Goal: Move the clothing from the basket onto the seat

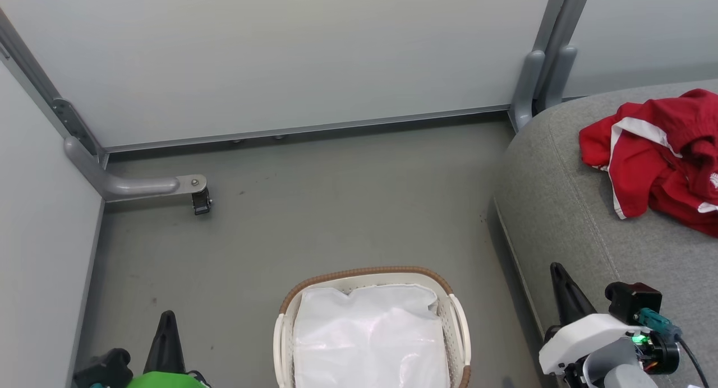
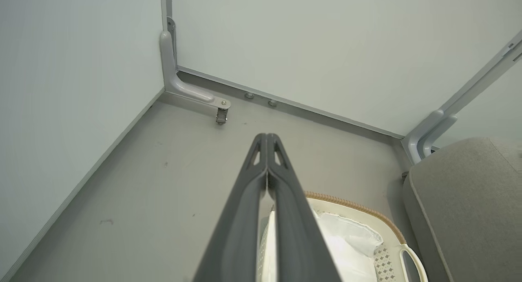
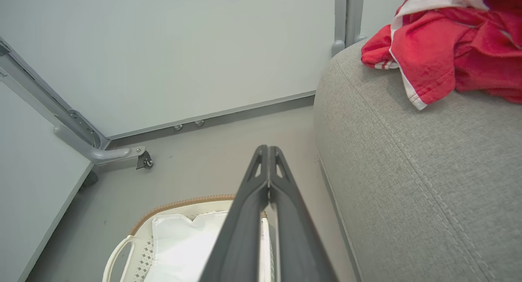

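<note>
My left fingers (image 2: 244, 200) and right fingers (image 3: 244, 208) pinched together, empty. Clothes (image 1: 656, 152) on seat (image 1: 561, 220); basket (image 1: 359, 273) looks empty, but liner (image 1: 370, 337) might hide a piece.

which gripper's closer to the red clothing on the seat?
Right. The right gripper is beside the seat, short of the red clothing; the left gripper is left of the basket, farther off.

I count one laundry basket (image 1: 364, 273) near me, with one white liner (image 1: 370, 337) in it. On the right there is one grey seat cushion (image 1: 561, 208) bearing one heap of red clothing (image 1: 662, 158); how many garments, I cannot tell. Far left: one caster wheel (image 1: 201, 202). Two grippers are mine: left gripper (image 1: 166, 316), right gripper (image 1: 556, 268).
</note>
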Controlling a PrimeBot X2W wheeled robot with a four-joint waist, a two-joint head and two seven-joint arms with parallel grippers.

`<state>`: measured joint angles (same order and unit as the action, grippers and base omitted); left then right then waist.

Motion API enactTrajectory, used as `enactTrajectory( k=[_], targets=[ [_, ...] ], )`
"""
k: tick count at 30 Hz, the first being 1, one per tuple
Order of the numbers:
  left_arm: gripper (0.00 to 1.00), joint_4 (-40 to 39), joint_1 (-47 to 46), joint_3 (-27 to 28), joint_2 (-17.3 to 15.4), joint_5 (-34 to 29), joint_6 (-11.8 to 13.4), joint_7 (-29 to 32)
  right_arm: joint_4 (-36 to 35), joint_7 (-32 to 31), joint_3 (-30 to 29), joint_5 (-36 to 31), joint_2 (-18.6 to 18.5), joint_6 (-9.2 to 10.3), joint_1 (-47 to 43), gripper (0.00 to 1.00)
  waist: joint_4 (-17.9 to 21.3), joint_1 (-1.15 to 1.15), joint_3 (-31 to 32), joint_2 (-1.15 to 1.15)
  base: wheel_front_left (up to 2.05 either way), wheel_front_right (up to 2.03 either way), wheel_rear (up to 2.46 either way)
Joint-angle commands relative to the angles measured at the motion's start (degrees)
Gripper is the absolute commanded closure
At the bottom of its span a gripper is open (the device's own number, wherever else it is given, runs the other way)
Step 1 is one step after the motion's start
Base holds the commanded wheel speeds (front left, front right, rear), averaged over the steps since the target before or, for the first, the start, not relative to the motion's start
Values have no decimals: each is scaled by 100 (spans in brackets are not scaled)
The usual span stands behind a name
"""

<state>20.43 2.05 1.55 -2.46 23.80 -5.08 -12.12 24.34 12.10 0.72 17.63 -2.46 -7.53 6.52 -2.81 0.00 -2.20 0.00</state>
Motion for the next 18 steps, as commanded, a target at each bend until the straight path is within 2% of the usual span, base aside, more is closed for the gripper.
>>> enactTrajectory(
  k=[1, 18],
  targets=[
    [100, -119, -146, 30, -22, 254, -36, 49, -138, -53, -40, 275, -27, 1, 74, 100, 4, 0, 2, 0, 0, 0, 0],
    [100, -259, -307, 128, -30, 1762, -85, 453, -368, -450, -182, 1919, -34, 2, 37, 100, 45, 0, 32, 0, 0, 0, 0]
  ],
)
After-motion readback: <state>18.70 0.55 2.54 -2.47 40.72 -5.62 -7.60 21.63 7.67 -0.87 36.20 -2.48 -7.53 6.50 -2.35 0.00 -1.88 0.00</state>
